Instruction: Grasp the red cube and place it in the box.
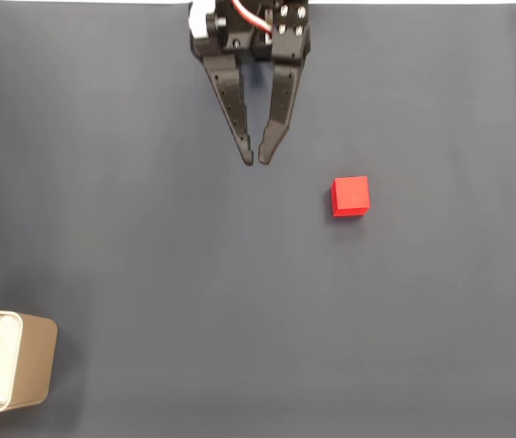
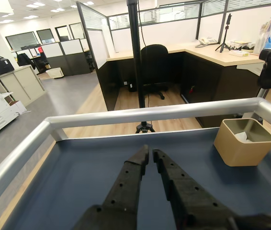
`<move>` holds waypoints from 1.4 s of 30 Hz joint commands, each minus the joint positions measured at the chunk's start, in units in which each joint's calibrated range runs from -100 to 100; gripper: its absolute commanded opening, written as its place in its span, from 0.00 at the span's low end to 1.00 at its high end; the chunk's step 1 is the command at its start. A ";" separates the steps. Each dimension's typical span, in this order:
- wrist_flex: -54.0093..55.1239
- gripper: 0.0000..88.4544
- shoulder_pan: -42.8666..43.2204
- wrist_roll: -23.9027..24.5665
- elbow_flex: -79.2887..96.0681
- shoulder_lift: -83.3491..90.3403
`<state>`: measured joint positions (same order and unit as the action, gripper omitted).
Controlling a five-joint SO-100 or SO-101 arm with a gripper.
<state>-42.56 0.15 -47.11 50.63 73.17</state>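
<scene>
So in the fixed view, starting at the far left: the box [image 1: 16,365] sits in the bottom left corner of the frame, partly cut off by the left edge. Tan outside, pale inside, rounded corners, and something white and papery in it as far as I can see. It's resting on a dark blue-grey mat [image 1: 130,237] that covers pretty much the whole frame.

Moving right, the gripper [image 1: 257,155] comes down from the top edge, a bit left of centre. Black plastic, two long fingers pointing down the frame. The tips are almost together, just a thin gap between them, wider up near the base. It's got nothing in it.

Further right and slightly lower is the red cube [image 1: 350,196], sitting flat on the mat on its own, right of centre. It's near the fingertips but clearly apart from them, not touching. It's well apart from the box, which is way over on the opposite side and lower down.

Wrist view, left to right: a silver rail [image 2: 140,115] runs around the edge of the mat [image 2: 78,167], with an office behind it, a printer and cabinets at the left and a black chair [image 2: 153,60] near the middle. The gripper [image 2: 150,155] pokes up from the bottom centre, tips nearly closed, empty. The box [image 2: 241,141] is at the right, up against the rail corner, standing upright with its opening up.
</scene>
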 commanded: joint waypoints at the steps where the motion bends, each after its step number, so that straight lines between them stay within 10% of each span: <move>1: -7.03 0.00 0.92 -1.51 -7.93 -3.58; 15: -38.26 0.00 8.52 -1.22 -25.91 -21.87; 42: -38.09 0.00 19.88 -2.05 -28.28 -32.61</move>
<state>-82.66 19.29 -48.23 24.23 40.51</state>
